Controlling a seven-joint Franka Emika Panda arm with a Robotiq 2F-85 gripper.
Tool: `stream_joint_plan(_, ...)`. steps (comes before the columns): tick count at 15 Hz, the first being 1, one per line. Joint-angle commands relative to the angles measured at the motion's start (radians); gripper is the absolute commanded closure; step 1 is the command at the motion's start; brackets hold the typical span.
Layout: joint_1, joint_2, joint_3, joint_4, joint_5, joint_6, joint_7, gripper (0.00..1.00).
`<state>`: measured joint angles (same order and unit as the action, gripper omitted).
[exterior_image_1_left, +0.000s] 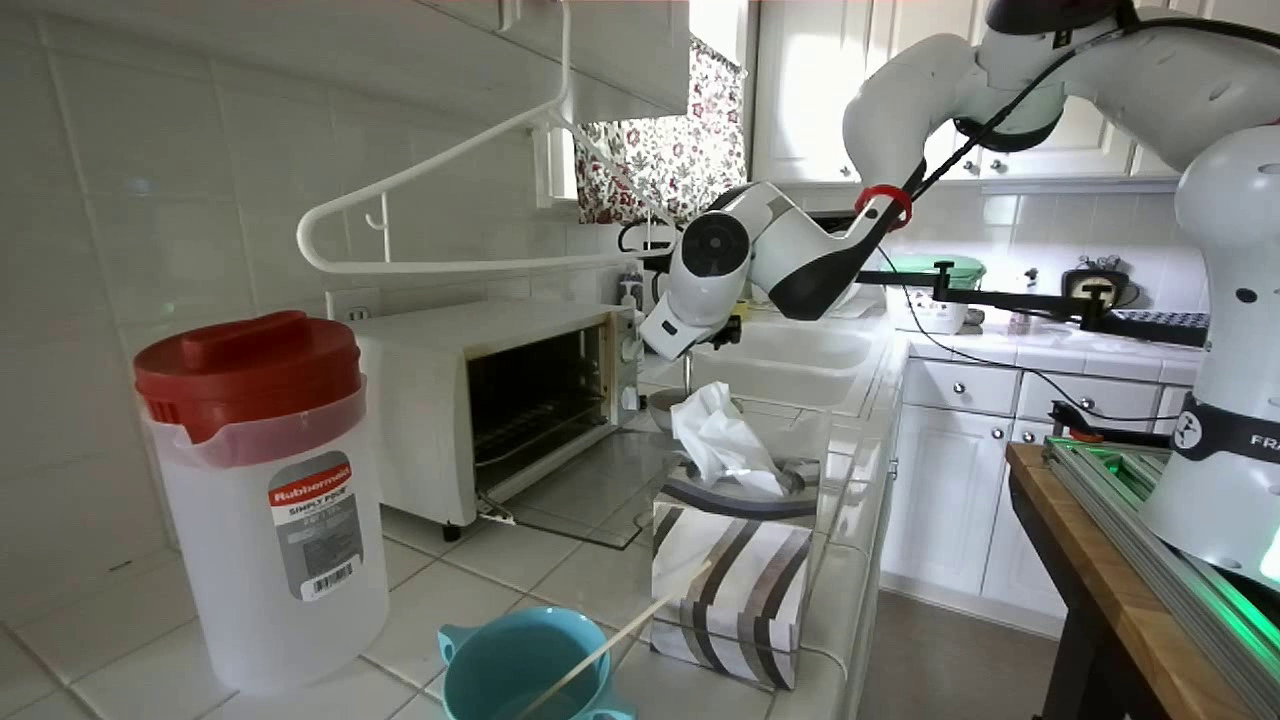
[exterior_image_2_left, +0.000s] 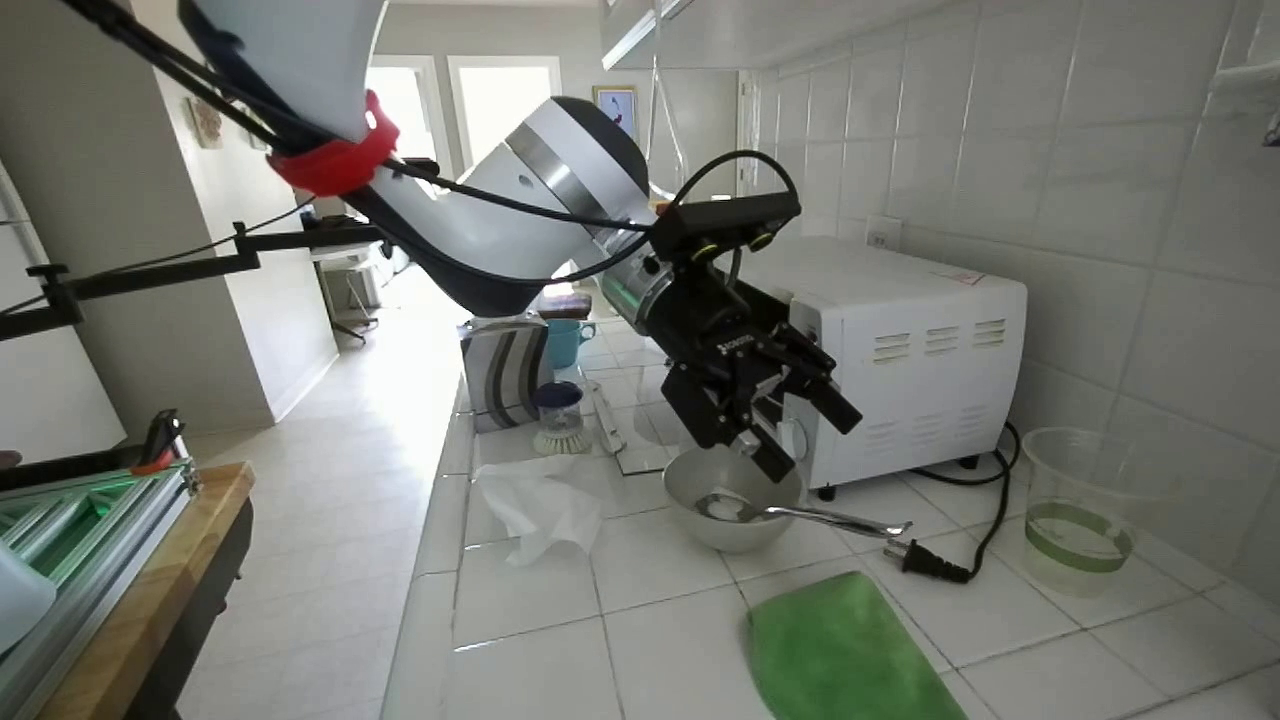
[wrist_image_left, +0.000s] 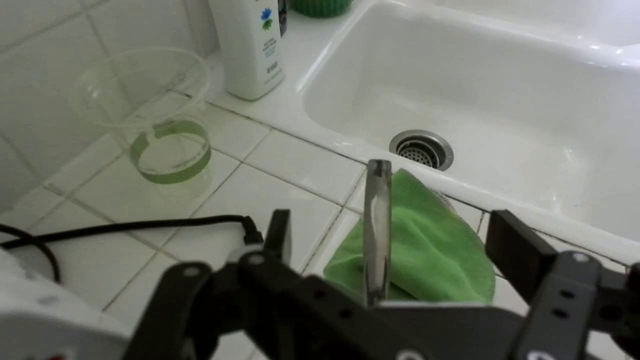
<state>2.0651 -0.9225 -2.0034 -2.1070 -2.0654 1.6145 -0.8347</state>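
The gripper (exterior_image_2_left: 806, 436) stands with jaws wide apart, holding nothing, above a metal spoon (exterior_image_2_left: 832, 517) resting in a bowl (exterior_image_2_left: 742, 537).

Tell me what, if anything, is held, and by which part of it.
Nothing is held: the end effector stands open, clear of the spoon in the bowl.

this place is looking like a home kitchen: a white sink (wrist_image_left: 475, 115) is sitting in a tiled counter (exterior_image_2_left: 660, 640), a toaster oven (exterior_image_1_left: 425, 400) is standing on it, white cabinets (exterior_image_1_left: 945, 490) are lining the far side, a flowered curtain (exterior_image_1_left: 660, 150) is hanging, and a pitcher (exterior_image_1_left: 250, 580), a bowl (exterior_image_2_left: 725, 535) and a dish brush (exterior_image_2_left: 558, 395) are sharing the counter.
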Motion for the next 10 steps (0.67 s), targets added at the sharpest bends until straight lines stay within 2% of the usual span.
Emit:
stream_joint_plan(1,-0.026,0.008,0.032,-0.008,0.036,0.005,-0.031,0.0)
stream_joint_plan(5,-0.09,-0.005,0.08,-0.001,0.103,0.051,-0.051,0.0)
stream_joint_plan(10,-0.206,-0.035,0.115,0.012,0.18,0.188,-0.106,0.0)
